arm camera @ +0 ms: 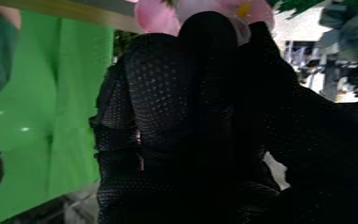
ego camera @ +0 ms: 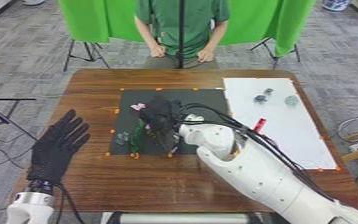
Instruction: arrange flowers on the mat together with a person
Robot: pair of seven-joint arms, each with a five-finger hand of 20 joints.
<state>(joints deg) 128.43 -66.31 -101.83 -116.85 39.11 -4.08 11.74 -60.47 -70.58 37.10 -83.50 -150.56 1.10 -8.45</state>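
The black mat lies mid-table. In the head view my right hand is over its middle, palm down, beside a small pink flower. Green stems run down the mat's left part, and thin dark stems lie below the hand. A whitish flower is close to the hand's right side. In the right wrist view, large pink petals are at the far end of my right hand; its grip is unclear. My left hand stands open at the table's left edge, holding nothing.
A white sheet covers the table's right side, with bluish blooms, a pale green one and a red item on it. The right arm crosses the sheet's near left part. A person's hands rest beyond the far edge.
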